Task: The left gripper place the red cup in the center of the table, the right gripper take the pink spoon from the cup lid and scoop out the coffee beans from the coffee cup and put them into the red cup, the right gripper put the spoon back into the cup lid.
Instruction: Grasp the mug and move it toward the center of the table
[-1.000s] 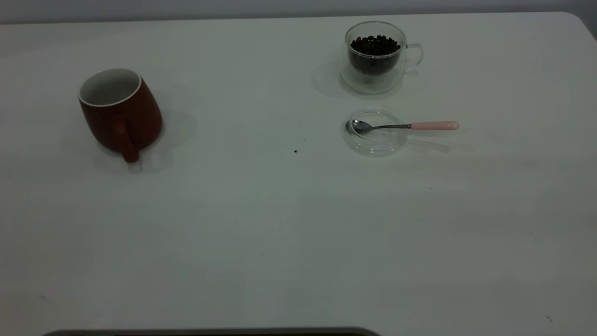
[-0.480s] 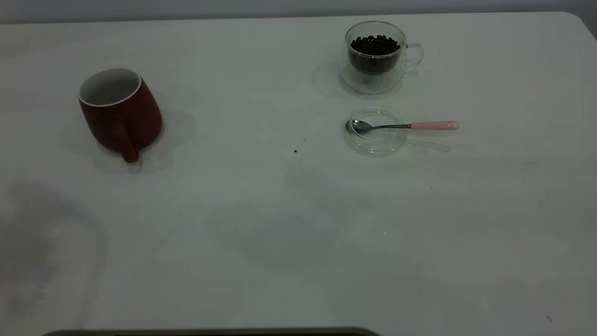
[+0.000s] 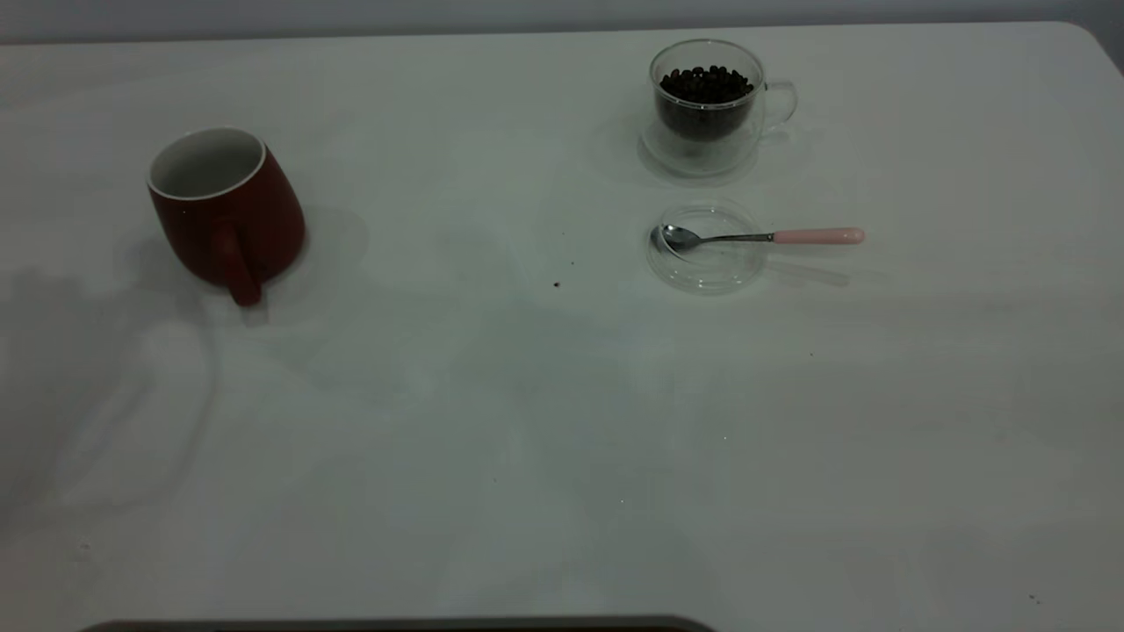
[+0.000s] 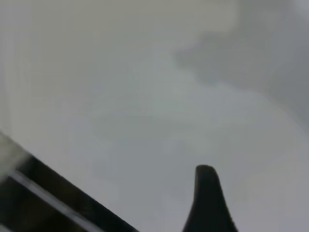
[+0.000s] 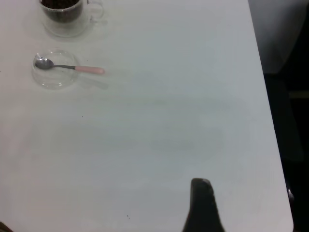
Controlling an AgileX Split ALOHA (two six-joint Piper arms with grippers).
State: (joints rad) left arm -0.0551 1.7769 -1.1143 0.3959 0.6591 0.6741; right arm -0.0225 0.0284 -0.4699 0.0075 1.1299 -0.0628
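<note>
In both wrist views, half-cropped jaws.

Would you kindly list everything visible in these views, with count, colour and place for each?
red cup: one, dark red with white inside, upright at the table's left, handle toward the camera.
coffee cup: one, clear glass, far right of centre.
coffee beans: a heap, dark brown, inside the coffee cup.
cup lid: one, clear glass, flat on the table just in front of the coffee cup.
pink spoon: one, metal bowl resting in the cup lid, pink handle sticking out to the right.
table: one, white, with a few dark specks near the middle.
left tool: one black finger showing in the left wrist view, above bare table.
right tool: one black finger showing in the right wrist view, near the table's right edge.
</note>
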